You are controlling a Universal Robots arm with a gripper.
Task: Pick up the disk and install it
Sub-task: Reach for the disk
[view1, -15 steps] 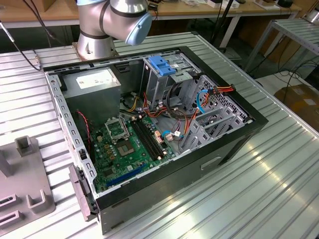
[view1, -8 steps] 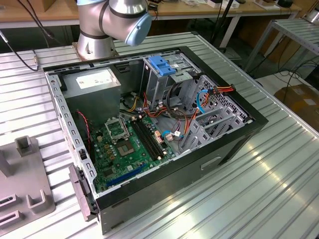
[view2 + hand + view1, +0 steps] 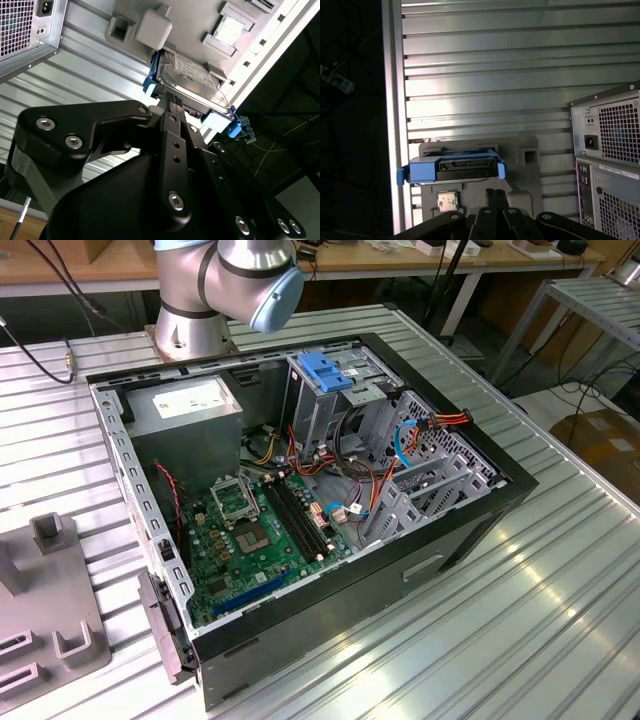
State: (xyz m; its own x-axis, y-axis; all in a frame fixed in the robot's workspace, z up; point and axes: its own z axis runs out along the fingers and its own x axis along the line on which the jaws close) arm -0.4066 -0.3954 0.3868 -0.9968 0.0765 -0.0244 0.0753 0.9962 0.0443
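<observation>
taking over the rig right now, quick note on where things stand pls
gripper: jaws look shut, holding nothing, tips close to the disk
disk: stands upright in its blue bracket on the grey fixture, outside the open computer case
done: nothing yet, disk not lifted
left: pick-up and install

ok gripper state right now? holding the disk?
Gripper: shut, fingers together with nothing between them, tips close to the disk, which stands on its grey holder.
</observation>
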